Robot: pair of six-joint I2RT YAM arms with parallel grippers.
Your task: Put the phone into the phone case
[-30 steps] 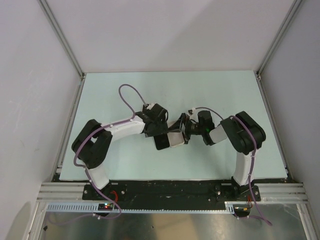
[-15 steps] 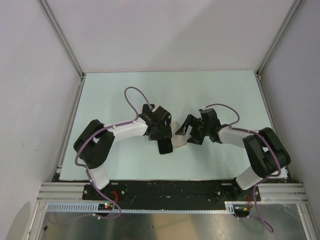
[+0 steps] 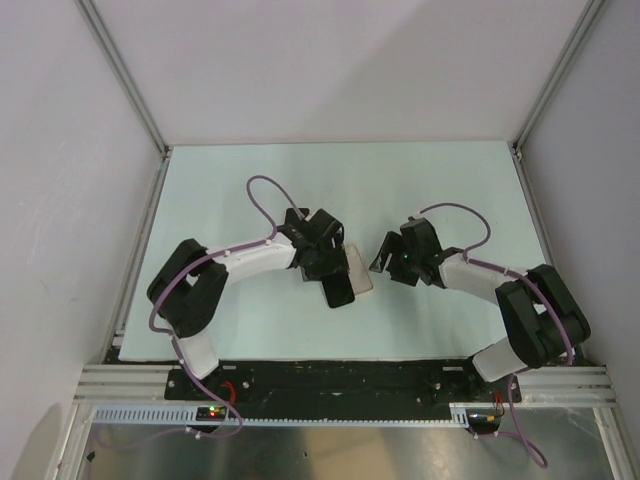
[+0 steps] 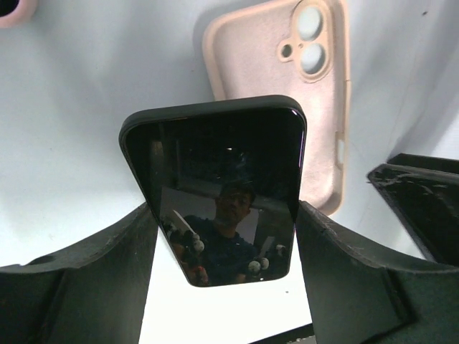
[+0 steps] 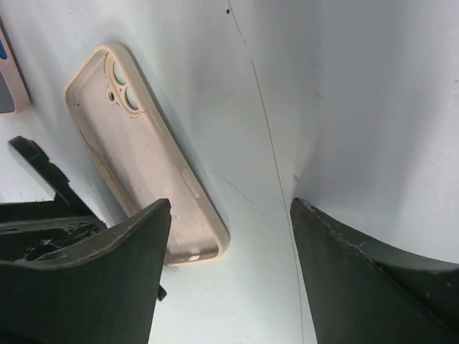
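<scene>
Pale mint-green, the bench (image 3: pixel 450 190) fills the middle of the overhead view, with plain whitish walls (image 3: pixel 330 70) closing it in on three sides.

At the lower centre of that view the phone (image 3: pixel 338 291) shows as a dark slab. In the left wrist view the phone (image 4: pixel 222 186) takes up the middle of the frame, glossy black screen facing the camera and carrying reflections. It is pinched across its two long edges by the left claw (image 4: pixel 226 215), whose dark fingers (image 4: pixel 93 287) press in from the lower left and lower right of the frame.

Just beyond it lies the phone case (image 4: pixel 287 93), a peach shell flat on the bench, open side up, its camera cut-outs toward the upper right. The phone's far end overlaps the case's near part in this view; whether the two touch cannot be told. From overhead the phone case (image 3: pixel 358 270) is a pale patch just up and right of the phone.

The right claw (image 5: pixel 229 208) has its jaws spread wide with nothing between them. Its wrist view puts the phone case (image 5: pixel 143 158) in the left half, running from upper left down beside the left-hand finger (image 5: pixel 93 279). Overhead, the right claw (image 3: pixel 385 255) sits just right of the case.

Both the left arm (image 3: pixel 240 258) and the right arm (image 3: pixel 480 275) reach inward from the bottom corners, each trailing a purple cable (image 3: pixel 262 195).
</scene>
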